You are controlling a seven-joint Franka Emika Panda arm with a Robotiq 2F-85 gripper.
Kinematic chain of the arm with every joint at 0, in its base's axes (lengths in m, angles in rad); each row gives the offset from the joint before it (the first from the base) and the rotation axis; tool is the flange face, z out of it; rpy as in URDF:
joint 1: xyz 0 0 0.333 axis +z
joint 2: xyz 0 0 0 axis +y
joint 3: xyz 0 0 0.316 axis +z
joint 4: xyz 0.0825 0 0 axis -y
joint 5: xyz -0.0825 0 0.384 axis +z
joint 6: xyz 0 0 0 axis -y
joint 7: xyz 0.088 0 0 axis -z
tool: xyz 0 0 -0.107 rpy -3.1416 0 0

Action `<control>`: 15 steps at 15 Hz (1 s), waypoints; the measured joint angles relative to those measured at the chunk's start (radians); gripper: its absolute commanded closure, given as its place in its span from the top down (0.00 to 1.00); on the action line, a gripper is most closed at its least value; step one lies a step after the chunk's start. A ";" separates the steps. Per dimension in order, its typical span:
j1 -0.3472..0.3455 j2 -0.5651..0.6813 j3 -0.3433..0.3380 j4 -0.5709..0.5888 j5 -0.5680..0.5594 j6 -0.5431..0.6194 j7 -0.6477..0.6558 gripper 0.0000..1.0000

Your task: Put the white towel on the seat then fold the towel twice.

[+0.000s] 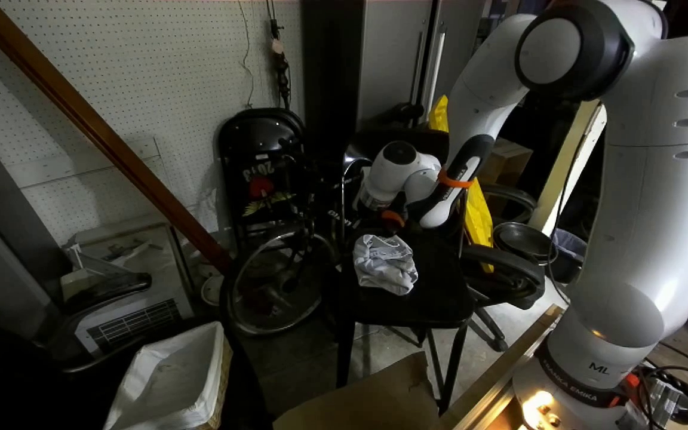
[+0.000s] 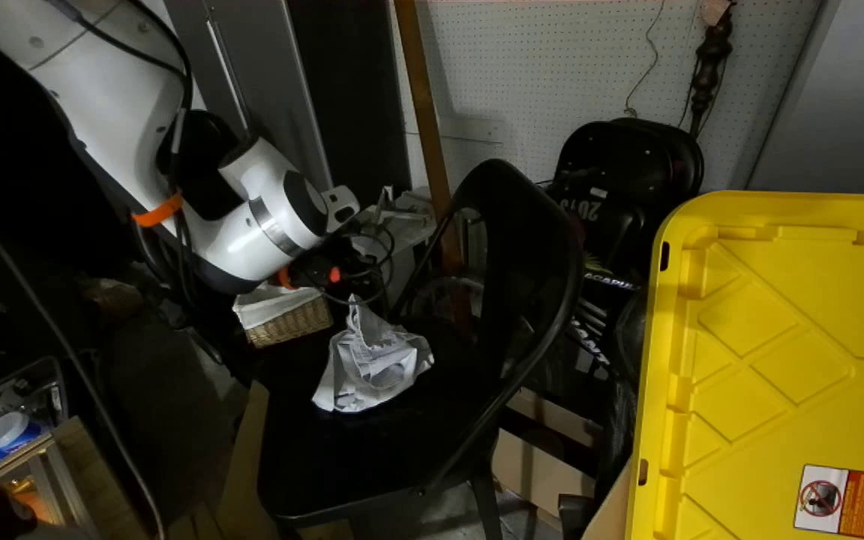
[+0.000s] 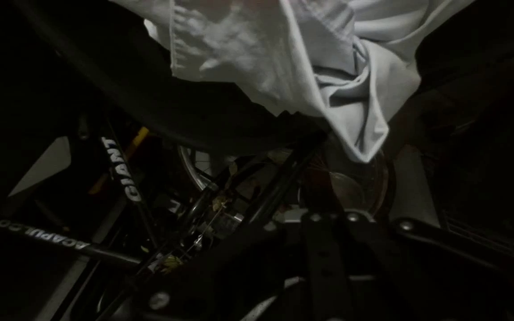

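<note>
White towel (image 2: 376, 367) lies just below end effector (image 3: 333, 216)

Crumpled on the seat (image 2: 349, 457), lower center in an exterior view, it raises a peak (image 2: 362, 324) toward jaws pressed together, apparently gripping nothing; the next pinch likely needs that peak.

The bicycle (image 3: 143, 214) has "GIANT" and "ACAPULCO" on its tubes (image 3: 127, 178). Behind it, a folding chair (image 1: 260, 140) shows "2013" upside down. Seen right of the bicycle, the robot base (image 1: 577, 361) reads "ML" and "FRANKA EMIKA"; a label (image 2: 842, 501) on the yellow lid (image 2: 777, 337) bears a prohibition sign (image 2: 820, 498).
</note>
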 measured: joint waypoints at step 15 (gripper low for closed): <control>-0.172 0.135 0.173 -0.055 0.076 -0.025 -0.129 0.00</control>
